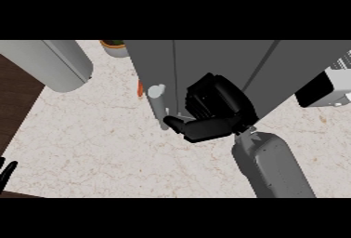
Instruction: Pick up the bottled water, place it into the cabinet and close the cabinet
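Observation:
The grey cabinet stands on the marble counter at the top middle of the head view. My right hand lies against its front near the door's lower edge. The fingers rest on the panel and the thumb points left, with nothing held. A pale bottle with an orange patch beside it shows in a narrow strip at the cabinet's left edge. The bottle is in front of the cabinet panel. My left hand rests open at the lower left edge, fingers up.
A large grey rounded container lies at the upper left, and a potted plant stands to its right. A white appliance sits at the right edge. Dark wood borders the counter on the left.

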Robot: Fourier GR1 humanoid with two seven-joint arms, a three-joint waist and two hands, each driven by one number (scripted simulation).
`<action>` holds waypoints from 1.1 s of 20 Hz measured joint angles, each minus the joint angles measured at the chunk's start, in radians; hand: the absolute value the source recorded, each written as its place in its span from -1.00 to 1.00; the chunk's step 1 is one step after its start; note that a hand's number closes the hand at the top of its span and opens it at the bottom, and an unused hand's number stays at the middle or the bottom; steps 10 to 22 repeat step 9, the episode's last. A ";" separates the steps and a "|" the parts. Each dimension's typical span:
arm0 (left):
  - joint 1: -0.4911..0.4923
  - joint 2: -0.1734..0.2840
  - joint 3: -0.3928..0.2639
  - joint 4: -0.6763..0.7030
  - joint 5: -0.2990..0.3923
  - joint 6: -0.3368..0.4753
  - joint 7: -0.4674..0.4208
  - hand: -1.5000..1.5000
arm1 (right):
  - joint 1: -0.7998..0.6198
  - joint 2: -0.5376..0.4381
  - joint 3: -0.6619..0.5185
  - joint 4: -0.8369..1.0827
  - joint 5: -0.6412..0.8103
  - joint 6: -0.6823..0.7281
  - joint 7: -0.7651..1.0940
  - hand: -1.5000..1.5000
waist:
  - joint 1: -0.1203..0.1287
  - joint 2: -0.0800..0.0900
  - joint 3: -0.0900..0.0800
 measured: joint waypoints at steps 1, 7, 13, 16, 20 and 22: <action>0.003 0.001 0.004 -0.002 0.003 -0.004 0.002 -1.00 | -0.034 0.002 -0.016 0.045 -0.002 0.003 -0.001 1.00 | -0.006 -0.003 0.001; 0.018 -0.006 0.022 -0.003 -0.003 -0.016 0.006 -1.00 | -0.112 0.013 -0.026 0.186 0.000 0.042 -0.041 1.00 | -0.038 -0.032 0.012; 0.016 -0.011 0.024 -0.013 -0.004 -0.014 0.012 -1.00 | -0.126 0.017 -0.026 0.214 0.002 0.053 -0.058 1.00 | -0.045 -0.038 0.013; 0.016 -0.011 0.024 -0.013 -0.004 -0.014 0.012 -1.00 | -0.126 0.017 -0.026 0.214 0.002 0.053 -0.058 1.00 | -0.045 -0.038 0.013; 0.016 -0.011 0.024 -0.013 -0.004 -0.014 0.012 -1.00 | -0.126 0.017 -0.026 0.214 0.002 0.053 -0.058 1.00 | -0.045 -0.038 0.013; 0.016 -0.011 0.024 -0.013 -0.004 -0.014 0.012 -1.00 | -0.126 0.017 -0.026 0.214 0.002 0.053 -0.058 1.00 | -0.045 -0.038 0.013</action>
